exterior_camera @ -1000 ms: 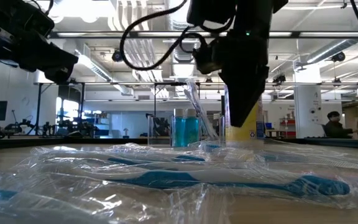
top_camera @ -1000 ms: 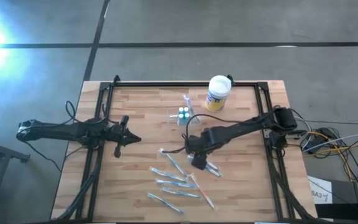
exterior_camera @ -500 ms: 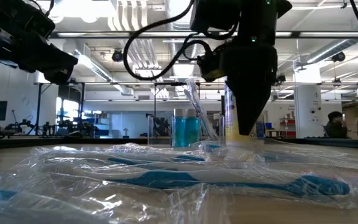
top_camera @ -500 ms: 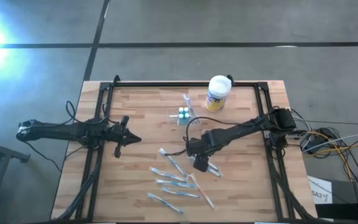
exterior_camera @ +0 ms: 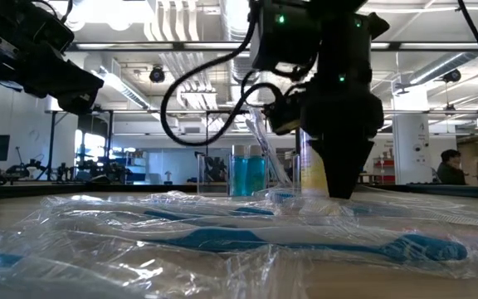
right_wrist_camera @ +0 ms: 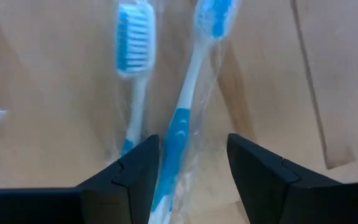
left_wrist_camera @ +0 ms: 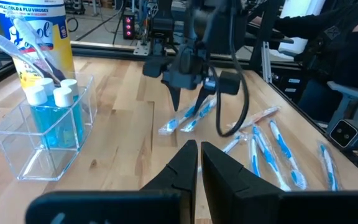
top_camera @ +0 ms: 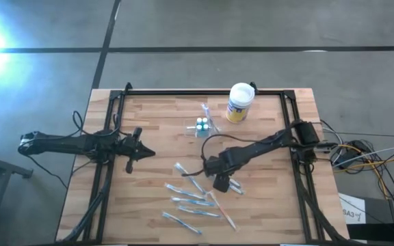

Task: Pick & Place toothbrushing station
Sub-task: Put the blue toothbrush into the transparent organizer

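Wooden desk (top_camera: 149,184), high view: toothbrushing station (top_camera: 201,126) stands near the far edge, beside the canister (top_camera: 239,102); left gripper (top_camera: 133,150) is parked at the left edge, jaws together. Low view: right gripper (exterior_camera: 342,178) is lowered toward wrapped toothbrushes (exterior_camera: 222,237). Right wrist view: jaws are spread astride one toothbrush (right_wrist_camera: 182,118), judged ready for pickup.

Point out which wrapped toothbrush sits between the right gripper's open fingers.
The wrapped toothbrush with the blue-and-white handle, framed by the right gripper. Its neighbour, bristles showing, lies outside one finger.
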### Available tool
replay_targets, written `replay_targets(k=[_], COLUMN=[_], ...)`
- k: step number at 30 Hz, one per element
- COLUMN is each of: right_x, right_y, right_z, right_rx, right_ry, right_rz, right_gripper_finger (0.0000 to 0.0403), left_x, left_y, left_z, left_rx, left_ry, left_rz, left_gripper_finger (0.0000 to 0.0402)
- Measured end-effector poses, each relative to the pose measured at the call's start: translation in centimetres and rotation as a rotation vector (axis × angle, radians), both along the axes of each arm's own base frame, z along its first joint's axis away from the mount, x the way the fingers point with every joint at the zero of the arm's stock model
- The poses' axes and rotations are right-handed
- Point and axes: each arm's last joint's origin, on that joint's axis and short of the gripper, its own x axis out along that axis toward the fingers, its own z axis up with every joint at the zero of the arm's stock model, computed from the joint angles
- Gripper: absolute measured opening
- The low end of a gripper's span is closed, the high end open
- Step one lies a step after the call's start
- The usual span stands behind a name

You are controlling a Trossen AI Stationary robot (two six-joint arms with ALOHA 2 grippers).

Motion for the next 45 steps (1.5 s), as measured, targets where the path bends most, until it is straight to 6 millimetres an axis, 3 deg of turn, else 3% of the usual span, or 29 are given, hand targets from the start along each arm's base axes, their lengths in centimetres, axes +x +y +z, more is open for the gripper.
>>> replay_targets(k=[9,20,27,31,35,40,45], right_x=[0.1,-0.1,0.1,0.0,-0.5,-1.0,-0.6], right_y=[0.0,-0.4,-0.5,-0.6,-0.5,0.1,0.7], right_z=[-0.5,0.2,1.0,3.2,6.6,11.6,13.6], right_rx=[-0.007,-0.019,-0.04,-0.068,-0.13,-0.18,-0.235], right_ry=[0.013,0.001,-0.033,-0.113,-0.259,-0.575,-0.918], right_rz=[0.076,0.138,0.143,0.144,0.18,0.269,0.367], right_gripper_finger=[0.0179,0.0021,0.0019,0.0019,0.0019,0.0018,0.0018], left_x=[0.0,0.0,0.0,0.0,0.0,0.0,0.1], left_y=[0.0,0.0,0.0,0.0,0.0,0.0,0.0], left_z=[0.0,0.0,-0.1,-0.1,-0.1,-0.1,0.3], left_rx=[-0.005,-0.004,0.006,0.007,0.014,0.027,0.026], left_ry=[0.001,0.003,0.005,0.005,0.005,0.003,-0.032], left_rz=[0.001,0.001,-0.001,-0.001,-0.003,-0.005,-0.004], left_gripper_finger=[0.0026,0.0026,0.0026,0.0026,0.0026,0.0026,0.0026])
